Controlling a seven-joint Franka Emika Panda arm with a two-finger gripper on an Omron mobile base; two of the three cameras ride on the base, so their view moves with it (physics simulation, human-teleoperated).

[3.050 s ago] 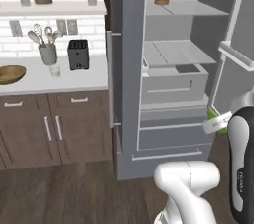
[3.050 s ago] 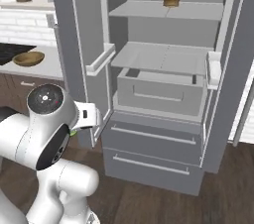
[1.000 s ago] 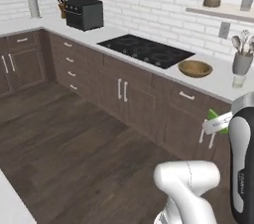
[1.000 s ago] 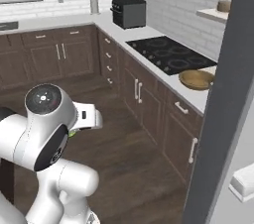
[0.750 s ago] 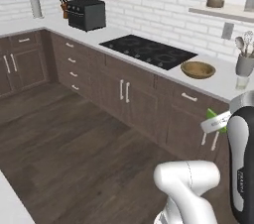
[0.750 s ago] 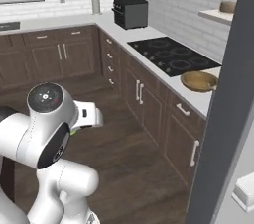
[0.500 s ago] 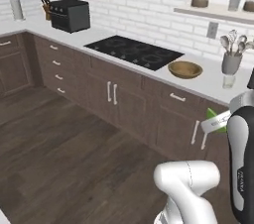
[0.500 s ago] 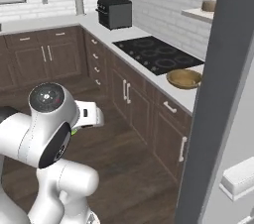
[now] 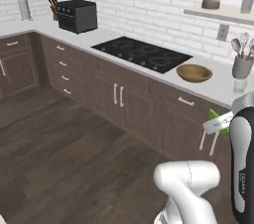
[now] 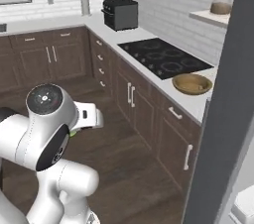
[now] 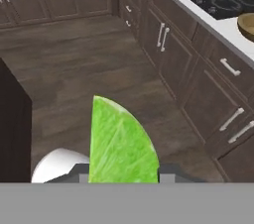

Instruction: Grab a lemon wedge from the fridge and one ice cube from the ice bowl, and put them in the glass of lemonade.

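Arm as I see it from my station: glossy white moulded shells, rounded and tube-like, with dark charcoal bands at the joints.

Left base view: a bulbous white elbow housing and a black, capsule-shaped link cover with a pale grey panel inside its black rim, carrying small pale lettering I cannot read.

Right base view: a round white joint housing with one flat black circular cap above a long black oval panel, the upper one marked with a tiny red and a tiny pale dot; a short white block bears a small dark rectangle.
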